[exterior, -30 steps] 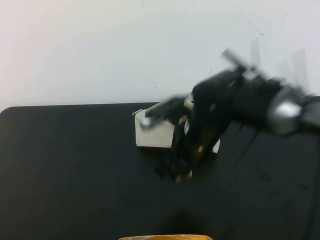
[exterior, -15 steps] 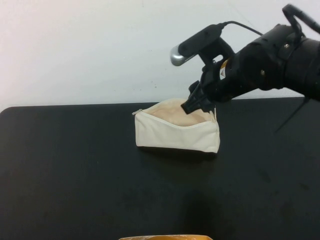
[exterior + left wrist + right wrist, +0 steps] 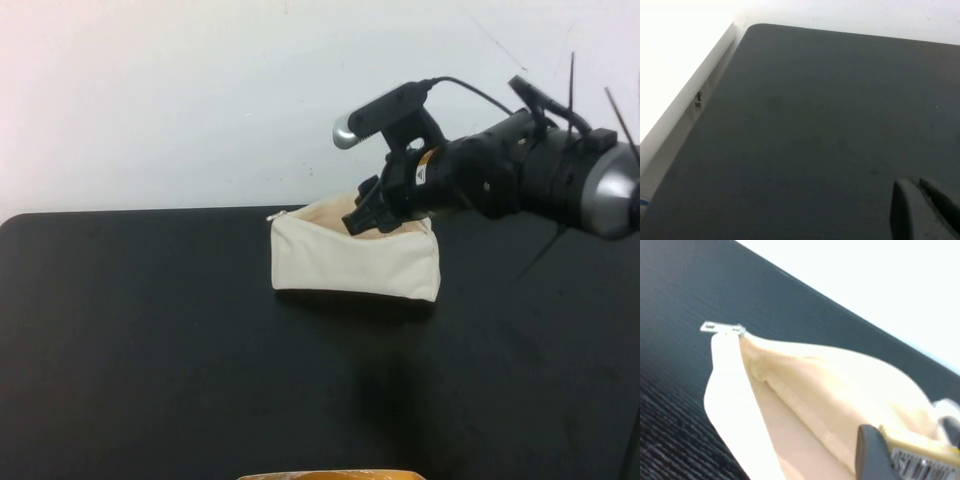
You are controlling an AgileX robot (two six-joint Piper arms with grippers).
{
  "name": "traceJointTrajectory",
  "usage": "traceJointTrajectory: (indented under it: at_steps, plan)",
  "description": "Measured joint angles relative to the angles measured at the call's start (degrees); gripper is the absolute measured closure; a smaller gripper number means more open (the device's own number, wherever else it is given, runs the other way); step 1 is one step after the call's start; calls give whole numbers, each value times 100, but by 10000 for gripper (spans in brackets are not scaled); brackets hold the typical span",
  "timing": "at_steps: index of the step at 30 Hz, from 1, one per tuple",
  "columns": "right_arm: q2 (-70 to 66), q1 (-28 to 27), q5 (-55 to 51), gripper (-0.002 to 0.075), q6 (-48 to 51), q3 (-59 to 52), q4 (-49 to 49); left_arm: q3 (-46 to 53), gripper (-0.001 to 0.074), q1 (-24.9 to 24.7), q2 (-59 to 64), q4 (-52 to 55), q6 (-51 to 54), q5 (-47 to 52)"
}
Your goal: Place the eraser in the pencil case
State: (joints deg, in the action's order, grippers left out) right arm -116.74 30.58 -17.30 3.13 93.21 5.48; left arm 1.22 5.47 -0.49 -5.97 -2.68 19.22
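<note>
Standing on the black table [image 3: 150,340], the pencil case [image 3: 350,268] is seen mouth-up, long axis left-right, the right gripper [image 3: 362,215] at its opening; nothing but table is shown by the left wrist, the left gripper [image 3: 922,210] pressed closed; the eraser [image 3: 920,456] is clamped crosswise over the peach lining.

case [image 3: 355,265]: cream-white, peach lining
eraser [image 3: 920,456]: tan-yellow, white barcode label
desk [image 3: 150,350]: black
right hand [image 3: 362,215]: black
wall [image 3: 180,100]: white

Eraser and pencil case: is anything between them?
No. In the right wrist view, the right gripper holds the eraser over the open pencil case. Nothing between.
</note>
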Motion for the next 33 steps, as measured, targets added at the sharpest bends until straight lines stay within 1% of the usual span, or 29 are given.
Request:
traceJointTrajectory:
  at_steps: [1,3,5,8,12,15,17,18,21,23,25,27,33]
  plan:
    - [-34,0,30,399,10,0,-23,0,736,0,0,0,0,0]
    - [-98,0,70,356,10,0,-44,0,736,0,0,0,0,0]
    - [-123,0,70,281,10,0,-43,0,736,0,0,0,0,0]
    - [-123,0,82,218,10,0,-43,0,736,0,0,0,0,0]
    - [-123,0,104,211,10,0,-43,0,736,0,0,0,0,0]
    - [-78,0,79,234,10,0,-43,0,736,0,0,0,0,0]
    - [27,0,-65,275,10,0,-43,0,736,0,0,0,0,0]
    - [90,12,-173,309,10,0,-43,0,736,0,0,0,0,0]
    - [442,24,-621,454,10,-45,-56,0,736,0,0,0,0,0]
    - [867,47,-886,582,10,-218,-137,0,736,0,0,0,0,0]
    - [1460,47,-931,660,22,-585,-239,0,736,0,0,0,0,0]
    - [2148,60,-805,699,125,-1157,-330,0,736,0,0,0,0,0]
    - [4075,98,-396,725,227,-2688,-452,0,736,0,0,0,0,0]
